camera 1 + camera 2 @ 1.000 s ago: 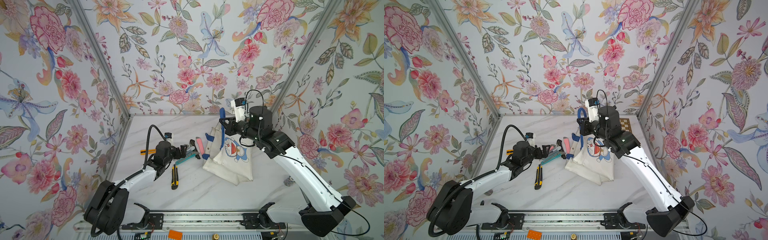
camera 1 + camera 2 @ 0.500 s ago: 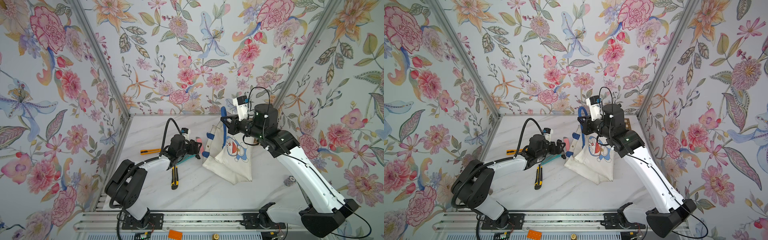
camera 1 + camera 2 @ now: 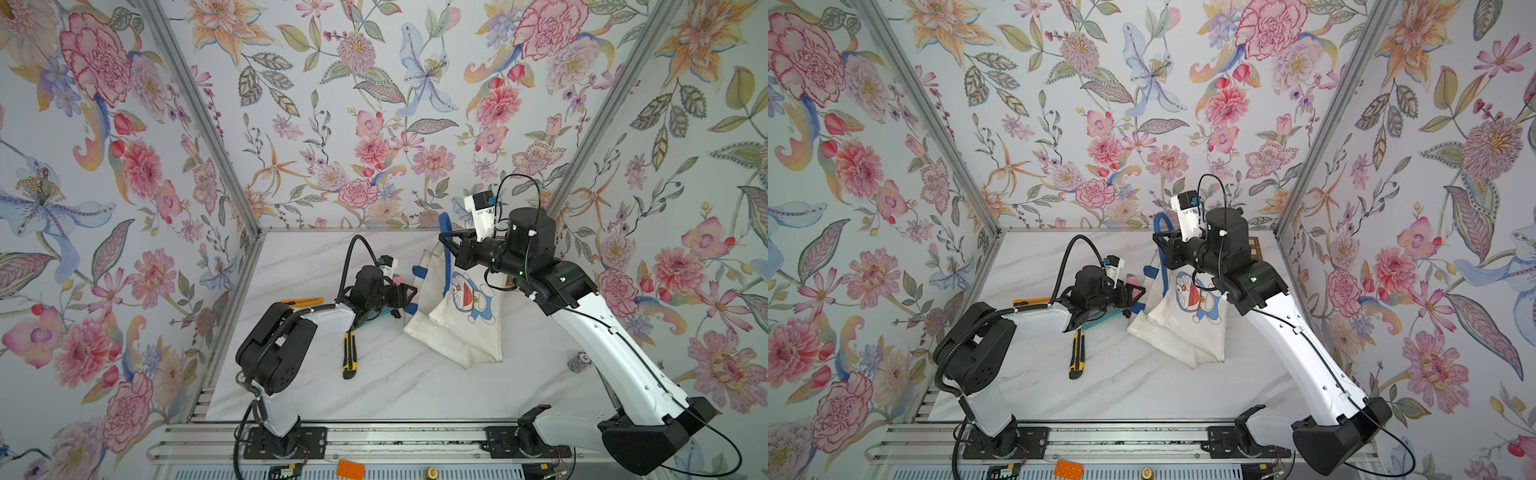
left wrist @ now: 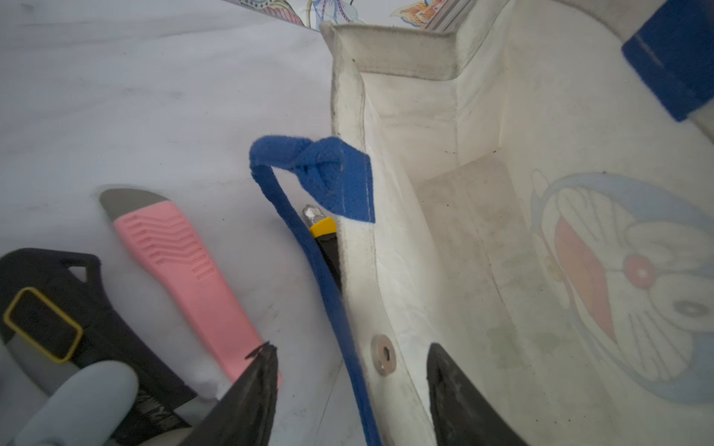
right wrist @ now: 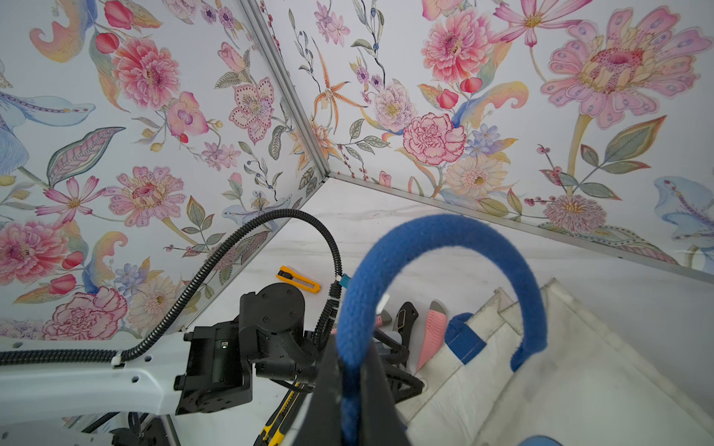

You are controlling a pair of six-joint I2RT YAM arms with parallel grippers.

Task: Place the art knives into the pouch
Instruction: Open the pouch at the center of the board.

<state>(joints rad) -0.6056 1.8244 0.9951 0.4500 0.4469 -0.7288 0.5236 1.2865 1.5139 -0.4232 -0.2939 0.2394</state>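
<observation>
Pouch (image 4: pixel 425 116) interior bare, nothing placed yet. Right gripper (image 5: pixel 351 370) clamped on blue strap (image 5: pixel 444 235), holding the mouth up. Left gripper (image 4: pixel 351 347) half-spread astride the pouch's near wall, carrying no knife. On the table (image 3: pixel 415 395), pink knife (image 4: pixel 185 270) lies at the pouch's 10 o'clock and yellow-black knife (image 3: pixel 349 353) at its 8. Pick-up and drop remain.

Bright even light; wrist views' foregrounds seem blurred.

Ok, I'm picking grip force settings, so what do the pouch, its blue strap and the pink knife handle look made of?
Pouch: off-white woven canvas by the look, matte, with stitched folded hems and scuff marks. Blue strap: thick fuzzy webbing, probably cotton; the weave shows. Pink knife handle: moulded plastic or rubber, matte, with chevron ridges; which one I cannot tell.
</observation>
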